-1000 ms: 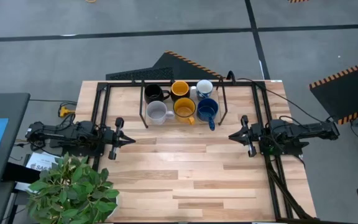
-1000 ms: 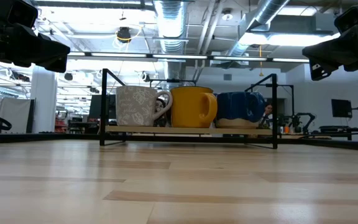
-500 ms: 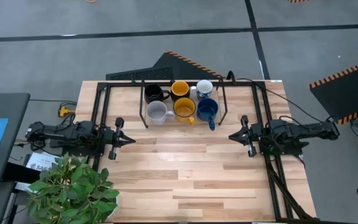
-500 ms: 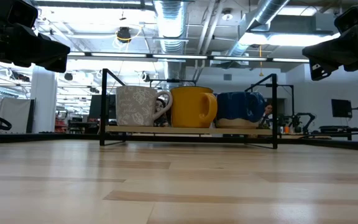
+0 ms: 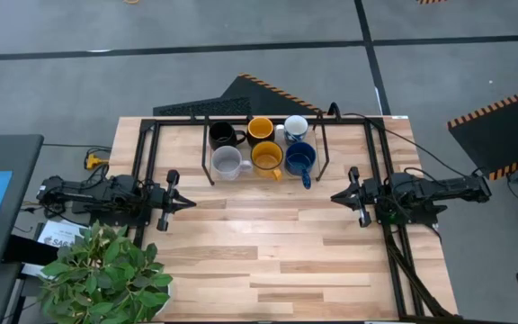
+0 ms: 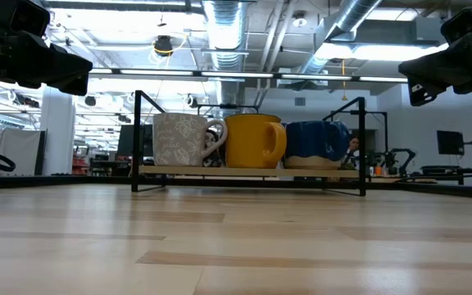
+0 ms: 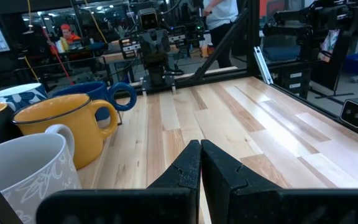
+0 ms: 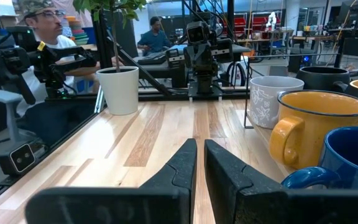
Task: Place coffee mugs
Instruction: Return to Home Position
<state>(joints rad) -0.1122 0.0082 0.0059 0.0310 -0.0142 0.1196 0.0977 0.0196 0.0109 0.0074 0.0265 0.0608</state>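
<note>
Tabletop (image 5: 268, 243) rack (image 6: 137, 139) shows six mugs (image 5: 267, 157) overhead, three level.

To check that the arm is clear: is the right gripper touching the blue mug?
Apart. The high view shows bare table between the right gripper and the blue mug.

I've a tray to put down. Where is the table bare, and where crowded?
Bare: the table between the left hand and right hand, from the rack to the near edge, except the corner with the plant. Crowded: the rack itself, full of six mugs.
</note>
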